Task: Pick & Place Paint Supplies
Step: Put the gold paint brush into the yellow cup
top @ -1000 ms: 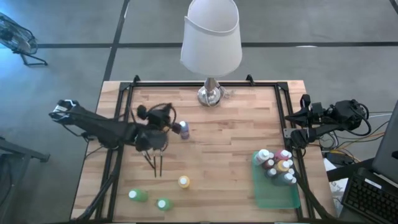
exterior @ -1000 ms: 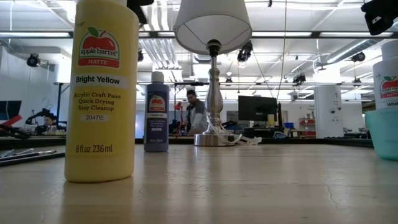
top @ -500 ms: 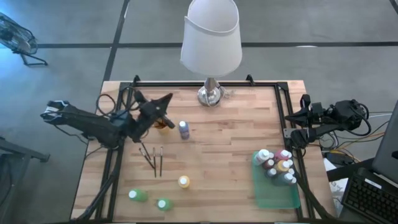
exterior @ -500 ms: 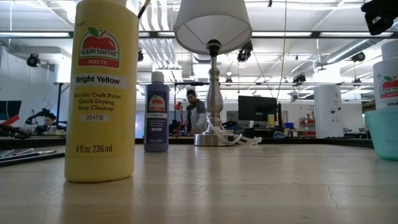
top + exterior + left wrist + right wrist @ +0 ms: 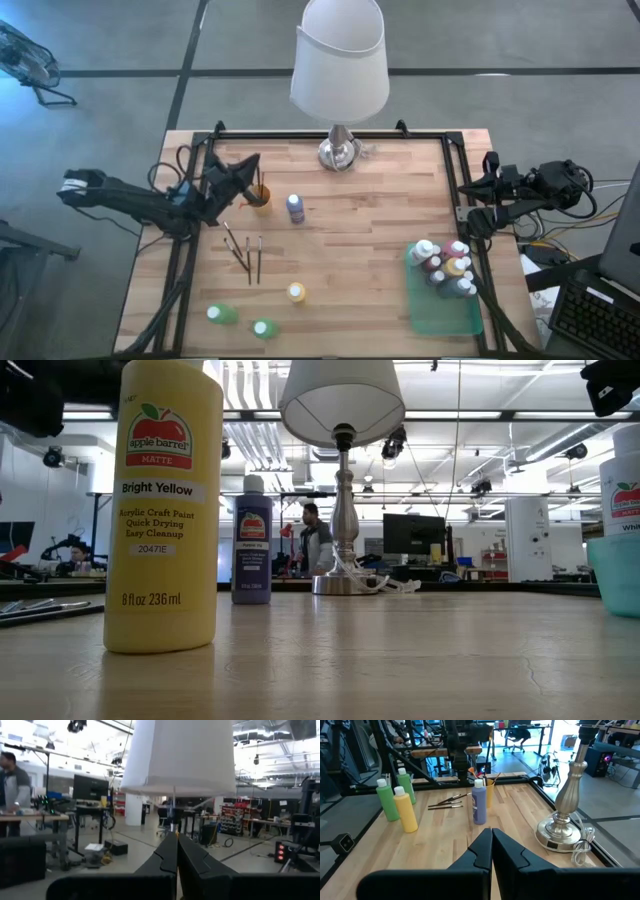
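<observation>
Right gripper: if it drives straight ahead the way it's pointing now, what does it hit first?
Most likely the purple paint bottle. In the right wrist view the shut right gripper points across bare table at it, with the yellow cup of brushes just behind. Depth and height are unclear, so it might pass over it.

High view looks straight down on the table (image 5: 350,230); low view sits at tabletop level; both share the lamp (image 5: 339,60), as do both wrist views
</observation>
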### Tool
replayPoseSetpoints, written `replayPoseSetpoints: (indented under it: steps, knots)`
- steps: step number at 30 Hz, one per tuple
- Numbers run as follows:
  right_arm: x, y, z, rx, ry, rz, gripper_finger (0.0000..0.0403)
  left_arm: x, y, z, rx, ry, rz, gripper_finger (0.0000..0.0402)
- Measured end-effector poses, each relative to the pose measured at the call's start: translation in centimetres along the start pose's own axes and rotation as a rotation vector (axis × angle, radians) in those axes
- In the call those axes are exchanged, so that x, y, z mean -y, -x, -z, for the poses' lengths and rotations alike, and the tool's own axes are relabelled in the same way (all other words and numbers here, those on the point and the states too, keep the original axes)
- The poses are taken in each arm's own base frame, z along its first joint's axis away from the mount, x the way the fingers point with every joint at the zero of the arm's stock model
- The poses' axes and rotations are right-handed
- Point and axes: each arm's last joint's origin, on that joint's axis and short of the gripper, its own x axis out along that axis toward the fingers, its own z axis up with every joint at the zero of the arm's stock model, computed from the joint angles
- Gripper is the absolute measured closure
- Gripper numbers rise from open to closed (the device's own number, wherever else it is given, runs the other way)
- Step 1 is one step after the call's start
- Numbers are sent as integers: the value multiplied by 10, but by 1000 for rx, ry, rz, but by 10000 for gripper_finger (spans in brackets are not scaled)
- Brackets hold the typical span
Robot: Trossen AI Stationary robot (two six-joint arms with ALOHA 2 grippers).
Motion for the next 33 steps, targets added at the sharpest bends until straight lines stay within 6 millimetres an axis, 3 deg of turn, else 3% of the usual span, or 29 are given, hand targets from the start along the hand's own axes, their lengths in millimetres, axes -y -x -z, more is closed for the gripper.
replayPoseSetpoints:
  steps: [19,33]
  knots:
    - [0,0,0,0,0,0,394,-14,19,36,-96,17,13,397]
    - [0,0,0,0,0,0,394,-10,16,55,-164,-29,16,399]
